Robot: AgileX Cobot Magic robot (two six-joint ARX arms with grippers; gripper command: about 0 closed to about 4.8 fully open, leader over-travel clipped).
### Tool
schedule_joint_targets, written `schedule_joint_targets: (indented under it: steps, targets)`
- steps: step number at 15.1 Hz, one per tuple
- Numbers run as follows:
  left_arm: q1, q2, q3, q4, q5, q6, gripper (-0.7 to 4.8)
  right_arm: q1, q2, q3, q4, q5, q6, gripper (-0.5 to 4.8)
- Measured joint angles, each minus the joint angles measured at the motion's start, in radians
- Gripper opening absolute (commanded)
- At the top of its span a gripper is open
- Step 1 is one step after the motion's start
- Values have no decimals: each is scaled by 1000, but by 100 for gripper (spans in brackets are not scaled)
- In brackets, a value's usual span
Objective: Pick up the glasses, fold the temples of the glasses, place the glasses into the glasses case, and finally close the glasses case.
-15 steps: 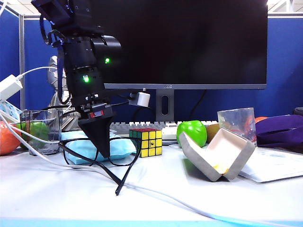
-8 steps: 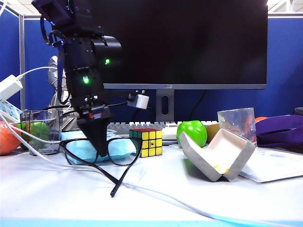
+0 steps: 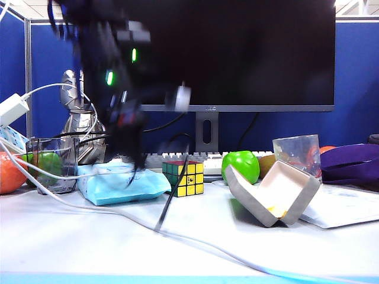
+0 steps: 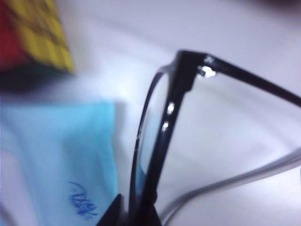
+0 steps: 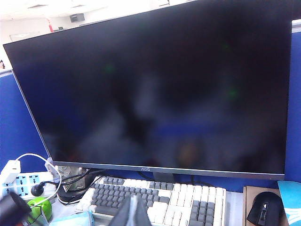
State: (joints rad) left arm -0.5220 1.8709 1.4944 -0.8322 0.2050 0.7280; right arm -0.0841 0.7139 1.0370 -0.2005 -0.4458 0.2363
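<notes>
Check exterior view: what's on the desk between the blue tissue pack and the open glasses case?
In the exterior view, a Rubik's cube and a green apple sit between the tissue pack and the glasses case.

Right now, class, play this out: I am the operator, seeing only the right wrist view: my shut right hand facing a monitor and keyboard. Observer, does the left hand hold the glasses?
Observer: Yes. The left wrist view shows the left hand pinching the glasses by the frame's rim.
Operator: Is the case ready?
Observer: The exterior view shows the glasses case lying open on the table, right of the Rubik's cube.
Operator: Temples folded?
Observer: No; one temple hangs down toward the table, unfolded.
</notes>
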Motion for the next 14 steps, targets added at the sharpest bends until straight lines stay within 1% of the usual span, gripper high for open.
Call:
schedule_joint_targets:
  steps: [2, 4, 6, 7, 8, 9, 10, 11, 12, 14]
  targets:
    - [0, -8, 66, -72, 94, -49, -6, 0, 0, 0, 0, 0, 0, -1]
    - [0, -8, 124, -150, 229, -98, -6, 0, 0, 0, 0, -23, 0, -1]
    - [0, -8, 172, -166, 464, -197, -6, 0, 0, 0, 0, -79, 0, -1]
    - [0, -8, 194, -167, 587, -247, -6, 0, 0, 0, 0, -92, 0, -1]
    - [0, -8, 216, -151, 730, -310, -6, 0, -1, 0, 0, -110, 0, -1]
    - [0, -8, 236, -95, 909, -427, -6, 0, -7, 0, 0, -137, 0, -1]
    - [0, -8, 246, -52, 978, -510, -6, 0, -16, 0, 0, -163, 0, -1]
    - [0, -8, 253, -1, 1014, -598, -6, 0, -18, 0, 1, -196, 0, -1]
    - [0, -9, 258, 83, 1026, -722, -6, 0, -18, 0, 1, -256, 0, -1]
    - [-14, -8, 258, 187, 1034, -858, -6, 26, -18, 0, 0, -340, 7, -1]
